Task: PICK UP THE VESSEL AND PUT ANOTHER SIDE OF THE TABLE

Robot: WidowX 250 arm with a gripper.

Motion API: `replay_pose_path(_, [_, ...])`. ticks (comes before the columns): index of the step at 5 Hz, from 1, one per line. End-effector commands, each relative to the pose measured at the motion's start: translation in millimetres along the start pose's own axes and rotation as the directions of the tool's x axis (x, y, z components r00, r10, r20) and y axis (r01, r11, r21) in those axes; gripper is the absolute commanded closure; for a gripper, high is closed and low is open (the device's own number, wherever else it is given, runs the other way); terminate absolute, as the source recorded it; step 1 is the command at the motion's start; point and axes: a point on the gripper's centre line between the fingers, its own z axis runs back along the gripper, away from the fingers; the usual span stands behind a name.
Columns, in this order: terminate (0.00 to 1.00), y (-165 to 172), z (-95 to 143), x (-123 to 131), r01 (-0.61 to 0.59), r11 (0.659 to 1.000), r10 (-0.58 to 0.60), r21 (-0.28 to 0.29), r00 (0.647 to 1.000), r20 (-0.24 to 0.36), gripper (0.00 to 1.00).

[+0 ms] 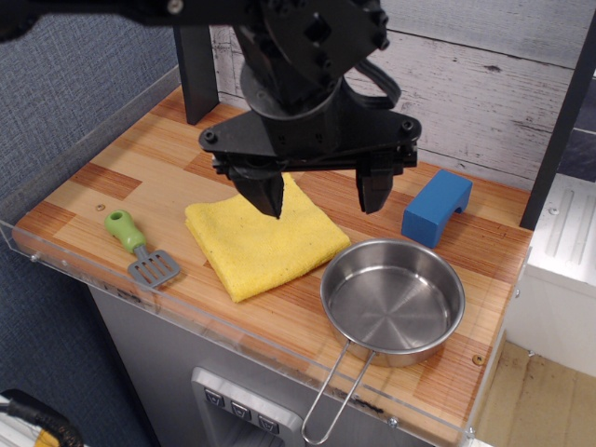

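The vessel point(392, 300) is a round shiny steel pan standing on the front right of the wood-plank table point(121, 182). Its thin wire loop handle point(332, 400) sticks out over the front acrylic rim. My black gripper point(322, 196) hangs above the table behind the pan, over the far edge of the yellow cloth point(265, 237). Its two fingers are spread wide apart and hold nothing. The left fingertip point(268, 196) is just over the cloth and the right fingertip point(375, 193) is behind the pan.
A blue block point(436, 208) stands at the back right, close behind the pan. A green-handled grey spatula point(140, 248) lies at the front left. A black post point(197, 74) stands at the back. A clear acrylic rim point(186, 312) edges the table.
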Motion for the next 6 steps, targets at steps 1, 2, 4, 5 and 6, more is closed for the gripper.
replay_pose_path(1, [0.00,0.0,0.0,0.0,0.000,1.000,0.000,0.000,1.000,0.000,0.00])
replay_pose_path(2, [0.00,1.3,-18.8,-4.6,0.001,1.000,-0.001,0.018,1.000,-0.007,0.00])
replay_pose_path(4, [0.00,-2.0,-28.9,-9.4,0.026,0.999,-0.025,0.033,1.000,-0.006,0.00])
replay_pose_path(5, [0.00,-0.5,-46.9,-19.0,0.045,0.997,-0.042,0.069,0.998,-0.041,0.00])
replay_pose_path(6, [0.00,-2.2,-61.3,-25.0,0.056,0.995,-0.051,0.084,0.997,-0.066,0.00])
